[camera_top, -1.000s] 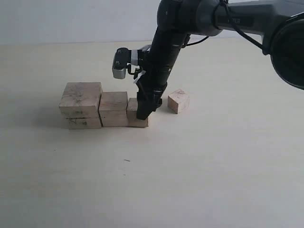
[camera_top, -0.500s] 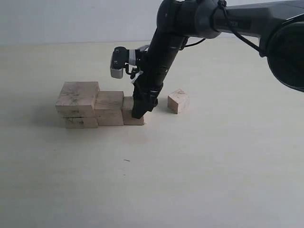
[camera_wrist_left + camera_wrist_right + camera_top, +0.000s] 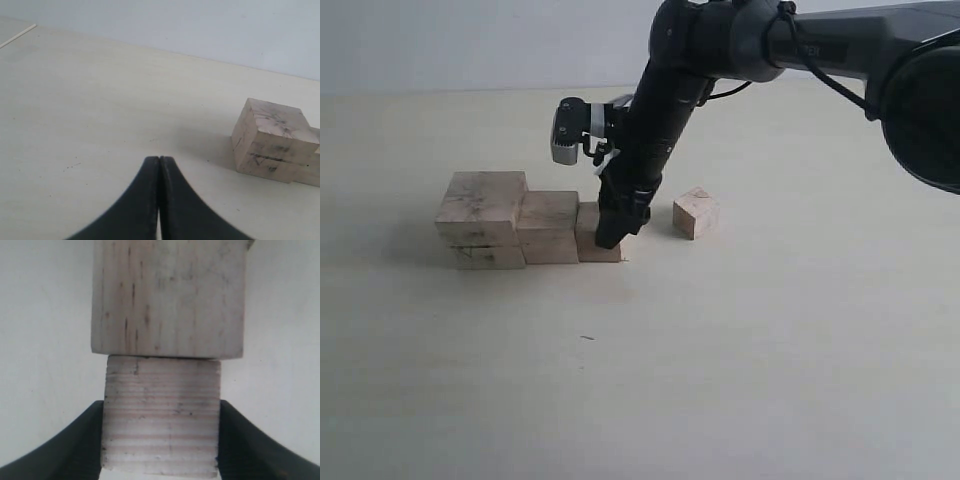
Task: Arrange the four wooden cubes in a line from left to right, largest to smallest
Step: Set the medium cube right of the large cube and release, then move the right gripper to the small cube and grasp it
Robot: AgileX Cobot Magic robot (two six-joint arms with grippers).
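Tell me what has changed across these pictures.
The right hand, clamped on the third-largest pale wooden cube, slid left, pushing the second-largest pale wooden cube and the largest, seamed wooden cube leftward too. The grip held; the smallest pale wooden cube, apart on the right, stayed put.

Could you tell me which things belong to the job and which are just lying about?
Job: largest pale wooden cube; second-largest pale wooden cube; third pale wooden cube, in the right gripper; smallest pale wooden cube.
Lying about: nothing, only the pale tabletop.
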